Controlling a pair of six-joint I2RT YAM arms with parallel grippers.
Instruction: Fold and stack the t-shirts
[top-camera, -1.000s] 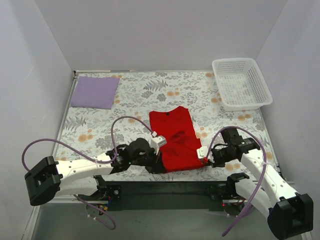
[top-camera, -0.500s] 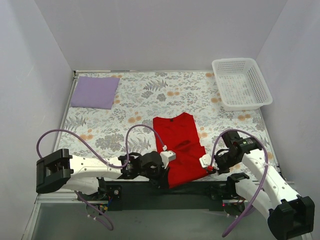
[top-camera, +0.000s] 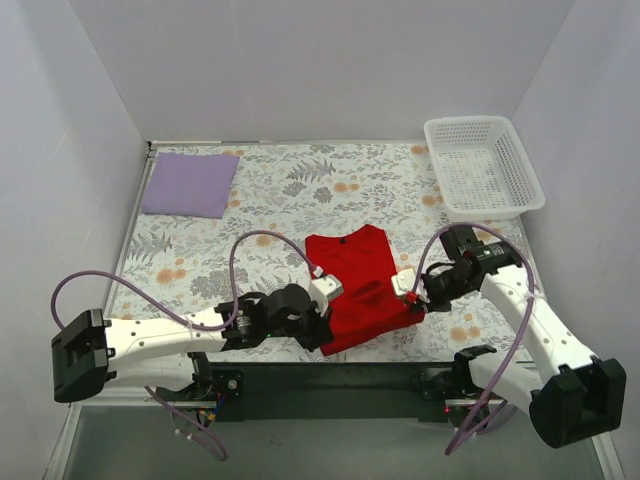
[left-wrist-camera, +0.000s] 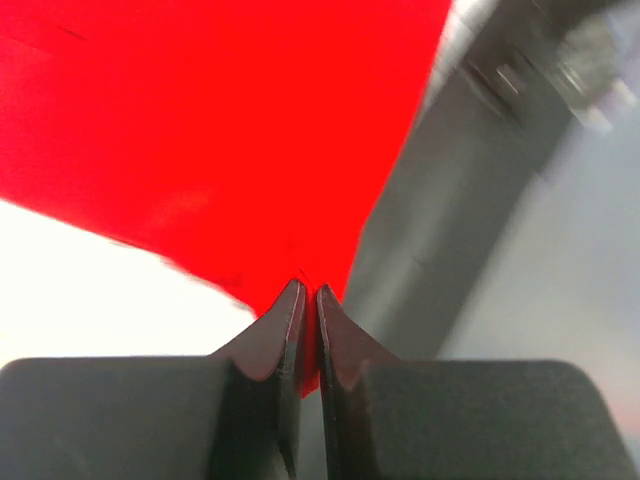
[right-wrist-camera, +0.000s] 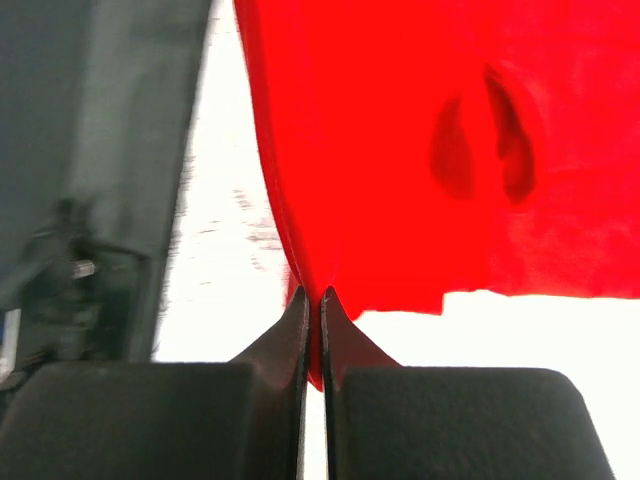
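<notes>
The red t-shirt (top-camera: 362, 285) lies partly folded on the flowered table near its front edge. My left gripper (top-camera: 322, 318) is shut on the shirt's near left corner; the red cloth (left-wrist-camera: 230, 150) is pinched between its jaws (left-wrist-camera: 308, 300). My right gripper (top-camera: 412, 300) is shut on the shirt's near right corner, with the red cloth (right-wrist-camera: 400, 150) held between its jaws (right-wrist-camera: 312, 305). The near edge of the shirt is lifted. The lavender t-shirt (top-camera: 190, 184) lies as a flat folded rectangle at the far left corner.
A white mesh basket (top-camera: 483, 166) stands at the far right. Grey walls close in the table on three sides. The dark front rail (top-camera: 330, 380) with the arm bases runs just below the shirt.
Both grippers had dragged the shirt's near edge toward the front rail, then lifted and carried it back away from the rail. The shirt now looks shorter and bunched at the near end.
</notes>
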